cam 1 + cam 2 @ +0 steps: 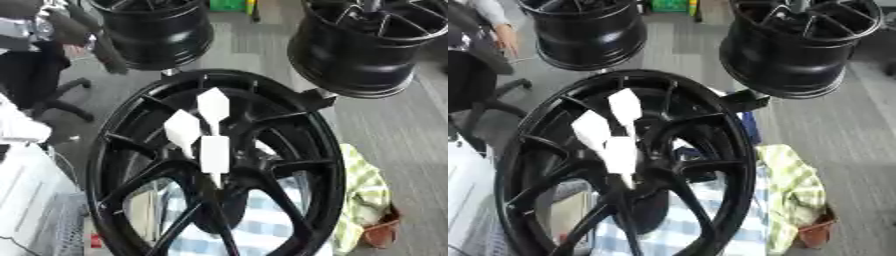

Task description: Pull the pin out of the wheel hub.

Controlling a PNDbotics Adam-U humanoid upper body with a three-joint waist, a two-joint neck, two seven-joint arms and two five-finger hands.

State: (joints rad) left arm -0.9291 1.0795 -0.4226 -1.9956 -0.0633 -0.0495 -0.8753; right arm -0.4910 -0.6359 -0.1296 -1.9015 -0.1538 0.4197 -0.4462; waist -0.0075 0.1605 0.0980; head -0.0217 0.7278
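the big black wheel (219,165) stands nearest, with three white-tagged pins (213,104) clustered at its hub (214,172). my left hand is in view at the upper left of the left view, set wide open; i'd pinch one pin and draw it straight out along its axis.

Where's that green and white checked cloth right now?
The green and white checked cloth lies crumpled over a reddish-brown container at the lower right of both views, just right of the big black wheel's rim and below the hanging black wheel.
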